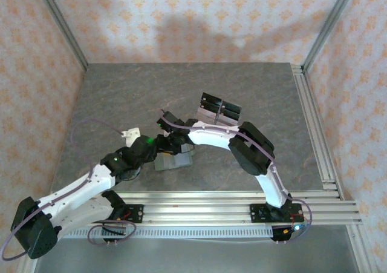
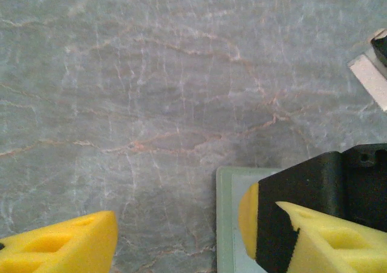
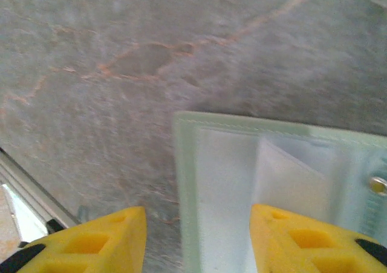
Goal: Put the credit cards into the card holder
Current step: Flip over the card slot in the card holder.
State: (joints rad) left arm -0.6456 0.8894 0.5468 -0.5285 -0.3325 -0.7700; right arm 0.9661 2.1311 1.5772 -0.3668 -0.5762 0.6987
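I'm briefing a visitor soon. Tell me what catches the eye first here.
Both arms bend inward and meet over the open card holder near the table's front edge. In the right wrist view its pale inside lies flat under the open right gripper, yellow fingertips apart. Behind the arms stands a clear stand with black panels.

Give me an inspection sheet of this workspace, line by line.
Surface: grey veined table.
Job's things: card holder lies open under both grippers; credit cards cannot be told from its pale inside.
Clutter: clear stand with black panels behind the arms.
Grippers: left gripper and right gripper, jaws open, low over the holder.
Cables: purple cables run along both arms.
Surroundings: patterned walls, aluminium rails.
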